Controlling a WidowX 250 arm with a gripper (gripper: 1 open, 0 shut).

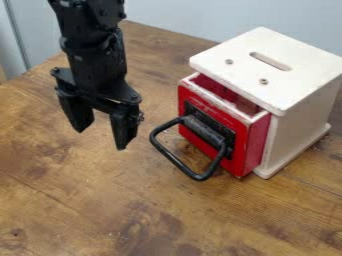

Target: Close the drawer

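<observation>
The drawer (217, 132) has a glossy red front with a black latch plate and stands pulled partly out of the cream wooden box (274, 82). Its large black loop handle (185, 150) sticks out forward above the table. To the left of the handle hangs my black gripper (102, 122), pointing straight down and open, with nothing between its fingers. One fingertip (124, 139) is a short way from the handle's left end and does not touch it.
The wooden table (80, 210) has a worn brown surface. The box has a slot in its top and stands near the right edge of the view. A pale wall and a grey panel sit behind the table at the upper left.
</observation>
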